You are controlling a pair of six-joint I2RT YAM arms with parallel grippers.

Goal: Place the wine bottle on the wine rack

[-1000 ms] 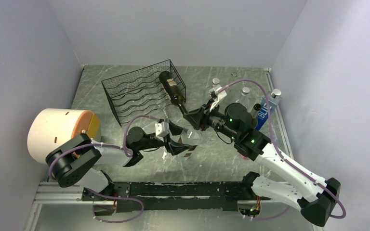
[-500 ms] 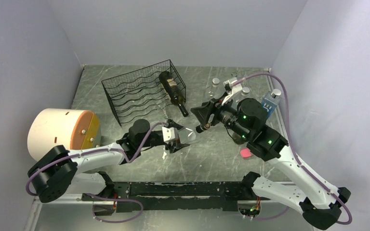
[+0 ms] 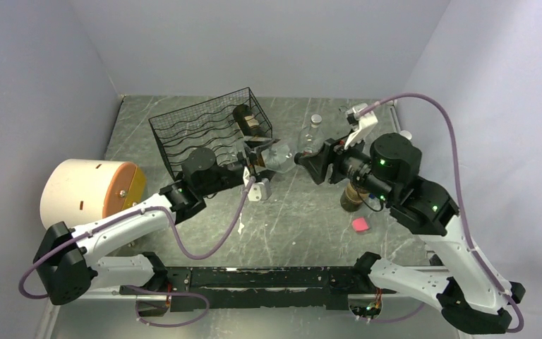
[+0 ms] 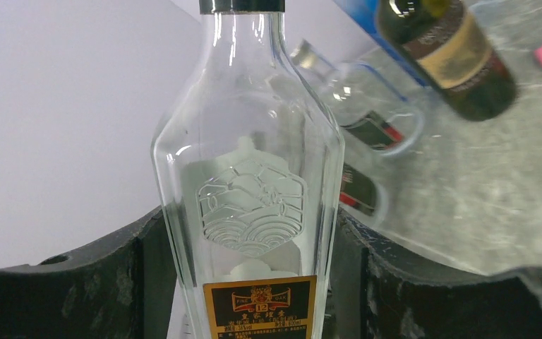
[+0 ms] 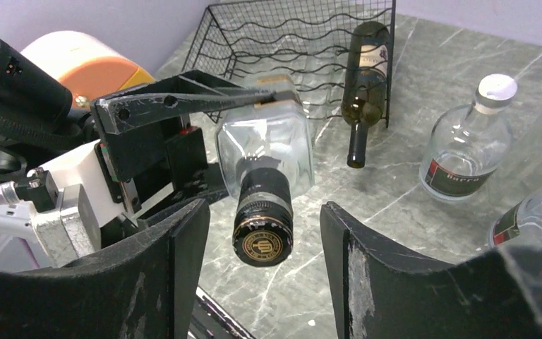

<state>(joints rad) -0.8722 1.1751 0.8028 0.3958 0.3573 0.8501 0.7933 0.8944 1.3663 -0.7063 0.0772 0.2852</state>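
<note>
Hanging level over the counter, just beside the black wire wine rack, one clear, black-capped wine bottle sat clamped in the left gripper jaws. The right gripper jaws stood apart around its cap. One dark bottle lay in the rack.

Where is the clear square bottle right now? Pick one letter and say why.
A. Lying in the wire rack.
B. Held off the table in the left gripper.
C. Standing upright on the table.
B: the left gripper clamps the clear bottle by its body, in the air outside the wine rack, its cap between the fingers of the open right gripper.
</note>
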